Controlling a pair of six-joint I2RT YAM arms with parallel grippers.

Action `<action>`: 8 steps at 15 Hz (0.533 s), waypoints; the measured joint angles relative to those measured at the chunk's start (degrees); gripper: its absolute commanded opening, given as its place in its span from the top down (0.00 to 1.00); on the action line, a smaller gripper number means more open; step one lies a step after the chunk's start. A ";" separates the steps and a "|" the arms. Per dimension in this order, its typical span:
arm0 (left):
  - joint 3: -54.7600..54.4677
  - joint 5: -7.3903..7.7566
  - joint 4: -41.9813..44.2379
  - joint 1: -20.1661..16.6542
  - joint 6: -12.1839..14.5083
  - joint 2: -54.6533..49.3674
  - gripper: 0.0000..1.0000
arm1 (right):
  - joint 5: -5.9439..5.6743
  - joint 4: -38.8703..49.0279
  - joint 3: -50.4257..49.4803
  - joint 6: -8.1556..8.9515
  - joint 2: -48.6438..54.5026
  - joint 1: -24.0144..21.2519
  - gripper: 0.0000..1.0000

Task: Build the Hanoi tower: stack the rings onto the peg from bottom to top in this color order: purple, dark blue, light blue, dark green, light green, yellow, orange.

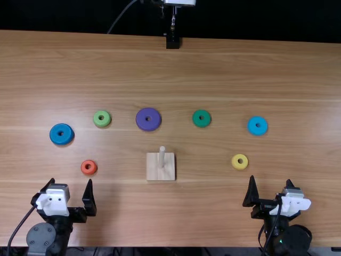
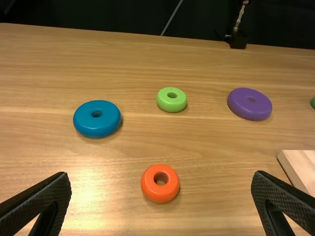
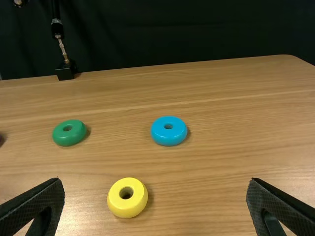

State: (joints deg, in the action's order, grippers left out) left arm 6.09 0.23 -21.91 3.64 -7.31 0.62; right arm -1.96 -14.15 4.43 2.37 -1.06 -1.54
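Observation:
My left gripper is low at the left with its fingers wide apart; in its wrist view the left gripper stands open toward the orange ring. My right gripper, in its wrist view the right gripper, is open too, near the yellow ring. A bare peg rises from the square wooden base. Lying flat behind it are the purple ring, light green ring, dark green ring, dark blue ring and light blue ring.
A black stand is at the table's far edge, beyond the purple ring. The wooden table extends behind the rings. Both arms rest by the near edge, with the peg base between them.

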 measured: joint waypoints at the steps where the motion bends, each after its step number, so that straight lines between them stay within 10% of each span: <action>1: 0.00 0.04 0.00 0.00 0.00 0.00 0.00 | -0.02 0.00 0.00 0.02 0.00 0.00 0.00; 8: 1.49 0.81 -2.23 0.00 -0.04 0.17 0.00 | 0.00 0.02 0.00 0.00 0.00 0.00 0.00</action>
State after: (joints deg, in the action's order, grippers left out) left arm 7.57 1.04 -24.14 3.64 -7.35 0.80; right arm -1.96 -14.13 4.43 2.37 -1.06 -1.54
